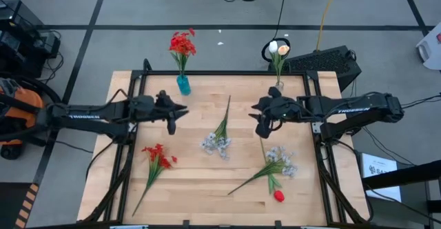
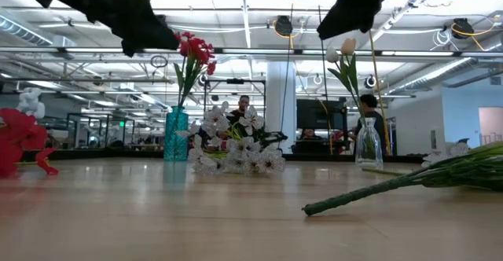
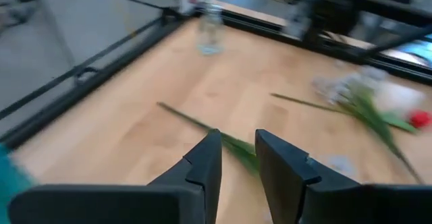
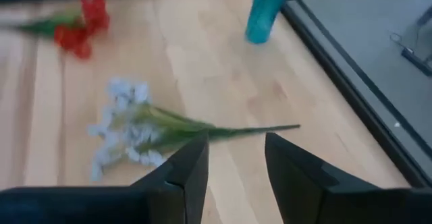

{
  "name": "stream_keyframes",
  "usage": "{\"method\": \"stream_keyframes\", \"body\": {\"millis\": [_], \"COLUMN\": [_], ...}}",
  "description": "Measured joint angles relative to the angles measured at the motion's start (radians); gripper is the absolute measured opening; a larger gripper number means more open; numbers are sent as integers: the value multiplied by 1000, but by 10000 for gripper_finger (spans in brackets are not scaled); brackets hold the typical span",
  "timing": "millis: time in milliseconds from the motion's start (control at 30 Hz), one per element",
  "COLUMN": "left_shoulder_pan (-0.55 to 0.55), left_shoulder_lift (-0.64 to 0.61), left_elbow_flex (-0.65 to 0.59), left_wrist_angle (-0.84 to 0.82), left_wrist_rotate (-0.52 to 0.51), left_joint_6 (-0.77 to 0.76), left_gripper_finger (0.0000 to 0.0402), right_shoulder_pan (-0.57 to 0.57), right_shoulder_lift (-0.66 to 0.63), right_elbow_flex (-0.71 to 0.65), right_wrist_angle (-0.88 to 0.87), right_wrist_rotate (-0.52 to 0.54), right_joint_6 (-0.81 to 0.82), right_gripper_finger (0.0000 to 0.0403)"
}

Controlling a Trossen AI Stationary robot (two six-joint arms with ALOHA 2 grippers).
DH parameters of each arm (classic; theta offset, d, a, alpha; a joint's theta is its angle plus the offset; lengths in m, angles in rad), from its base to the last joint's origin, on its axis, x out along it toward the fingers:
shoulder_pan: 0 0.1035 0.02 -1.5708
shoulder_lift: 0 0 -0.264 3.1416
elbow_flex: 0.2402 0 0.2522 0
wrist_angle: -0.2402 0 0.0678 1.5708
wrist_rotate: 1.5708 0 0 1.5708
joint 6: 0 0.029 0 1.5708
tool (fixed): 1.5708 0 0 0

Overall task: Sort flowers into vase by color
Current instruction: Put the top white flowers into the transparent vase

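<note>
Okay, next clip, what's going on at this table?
Two robot arms are sorting flowers into vases. A blue vase already holds red flowers, and a clear vase holds pale tulips. The left end effector and right end effector both hover empty above the table, fingers apart. A red bunch, two whitish sprays and a red tulip lie on the wood.
</note>
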Motion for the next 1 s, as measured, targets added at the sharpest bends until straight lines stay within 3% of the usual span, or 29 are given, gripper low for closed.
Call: {"method": "stream_keyframes", "body": {"millis": [167,300,467,633,767,933,1000], "left_shoulder_pan": [-130,-221,-291,-315,-325,-328,-328], "left_shoulder_lift": [21,69,126,156,159,160,160], "left_elbow_flex": [0,0,0,0,0,0,0], "left_wrist_angle": [36,115,204,235,237,237,234], "left_wrist_rotate": [-27,-108,-202,-211,-211,-212,-212], "left_joint_6": [-9,-8,-9,-9,-9,-8,-8], "left_gripper_finger": [91,91,91,91,91,91,91], "right_shoulder_pan": [-42,-82,-122,-146,-158,-150,-150], "right_shoulder_lift": [76,173,338,522,651,754,789], "right_elbow_flex": [0,8,129,294,379,425,432], "right_wrist_angle": [74,111,-3,-109,-167,-153,-161], "right_wrist_rotate": [-102,-211,-257,-259,-220,-7,29], "right_joint_6": [-107,-203,-387,-612,-763,-1013,-1073], "right_gripper_finger": [122,106,90,88,88,89,91]}}
